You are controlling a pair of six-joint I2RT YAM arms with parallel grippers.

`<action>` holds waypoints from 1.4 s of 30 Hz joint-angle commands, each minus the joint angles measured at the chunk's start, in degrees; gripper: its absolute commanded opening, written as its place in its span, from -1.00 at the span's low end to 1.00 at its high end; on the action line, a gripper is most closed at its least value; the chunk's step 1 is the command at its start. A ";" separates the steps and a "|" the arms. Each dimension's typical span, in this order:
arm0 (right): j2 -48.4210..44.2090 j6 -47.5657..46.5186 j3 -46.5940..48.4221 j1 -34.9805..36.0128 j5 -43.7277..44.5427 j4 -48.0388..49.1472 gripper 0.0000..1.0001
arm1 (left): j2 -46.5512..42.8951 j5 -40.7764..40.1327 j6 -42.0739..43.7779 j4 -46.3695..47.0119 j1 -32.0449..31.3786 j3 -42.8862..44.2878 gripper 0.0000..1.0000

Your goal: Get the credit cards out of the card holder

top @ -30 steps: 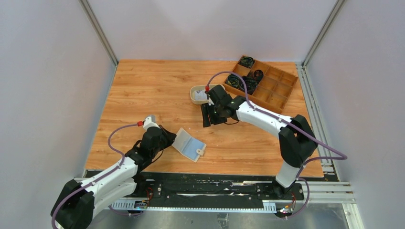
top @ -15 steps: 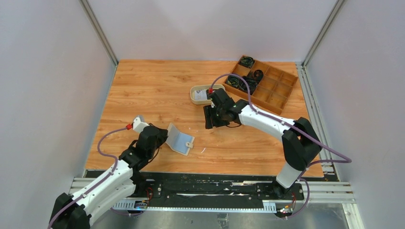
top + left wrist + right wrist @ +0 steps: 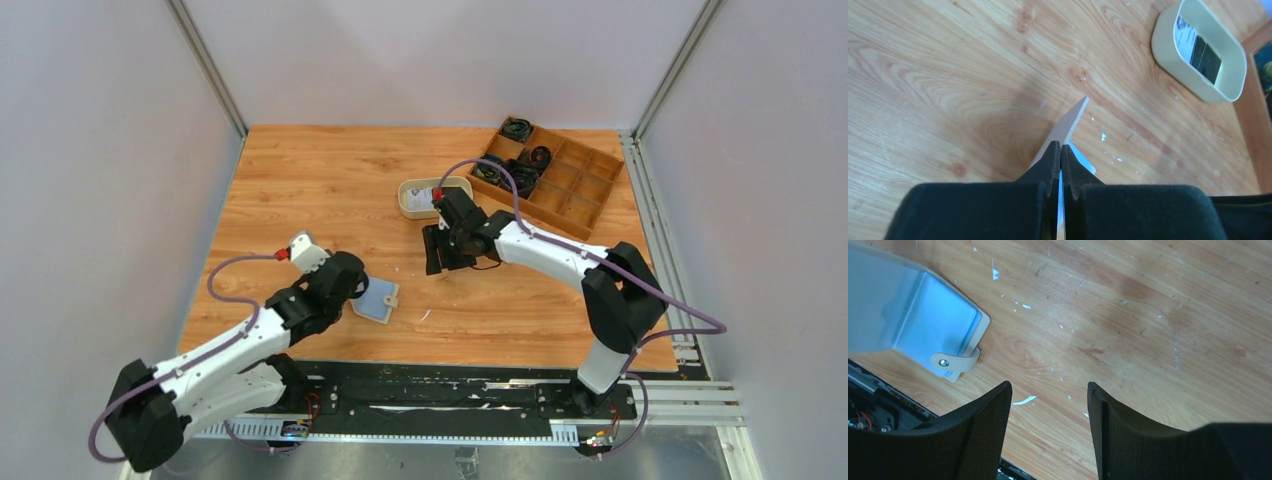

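Note:
The card holder [image 3: 380, 301], beige outside and pale blue inside, lies open near the table's front. My left gripper [image 3: 354, 293] is shut on its left edge. In the left wrist view the fingertips [image 3: 1053, 150] pinch the beige flap [image 3: 1069, 123]. The right wrist view shows the holder's blue inside [image 3: 923, 315] and its snap tab [image 3: 955, 361]. My right gripper [image 3: 437, 252] is open and empty, hovering over bare wood right of the holder; its jaws [image 3: 1048, 390] stand wide apart. A white and a black credit card [image 3: 1198, 47] lie in the oval beige tray [image 3: 1168, 55].
The oval tray [image 3: 408, 203] stands behind my right gripper. A wooden compartment box [image 3: 575, 190] with black cable coils [image 3: 520, 175] sits at the back right. Small white flecks [image 3: 1024, 400] dot the wood. The table's front edge and black rail [image 3: 450, 372] lie close to the holder.
My left arm has swung and turned its wrist, pulling the card holder left. The right gripper has barely moved and stays open.

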 commanded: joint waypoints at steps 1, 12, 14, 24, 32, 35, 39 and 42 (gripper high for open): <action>1.36 0.99 -2.67 0.93 -6.41 4.08 0.22 | 9.49 -9.82 -4.31 -7.80 -6.22 7.08 -1.00; 1.73 4.01 -6.66 1.15 -10.31 8.68 0.22 | 13.59 -3.94 -4.75 -1.33 -7.37 5.93 -1.00; 2.08 5.24 -7.64 1.11 -11.80 10.52 0.22 | 15.04 -1.67 -5.06 0.90 -8.15 5.36 -1.00; 4.80 12.00 -14.43 1.78 -16.54 21.03 0.20 | 18.40 -1.99 -6.40 1.32 -12.66 8.14 -1.00; 7.03 14.56 -18.26 1.78 -17.71 27.62 0.17 | 20.19 0.77 -6.49 4.36 -14.31 9.08 -1.00; 7.61 14.51 -18.96 1.78 -17.58 28.60 0.16 | 21.51 2.87 -6.66 5.91 -14.67 9.46 -1.00; 8.52 14.47 -20.13 1.75 -17.31 29.77 0.16 | 22.47 2.82 -6.60 7.00 -15.88 10.12 -1.00; 9.48 14.52 -20.70 1.56 -17.38 30.69 0.16 | 22.86 3.29 -6.11 7.65 -16.28 10.56 -1.00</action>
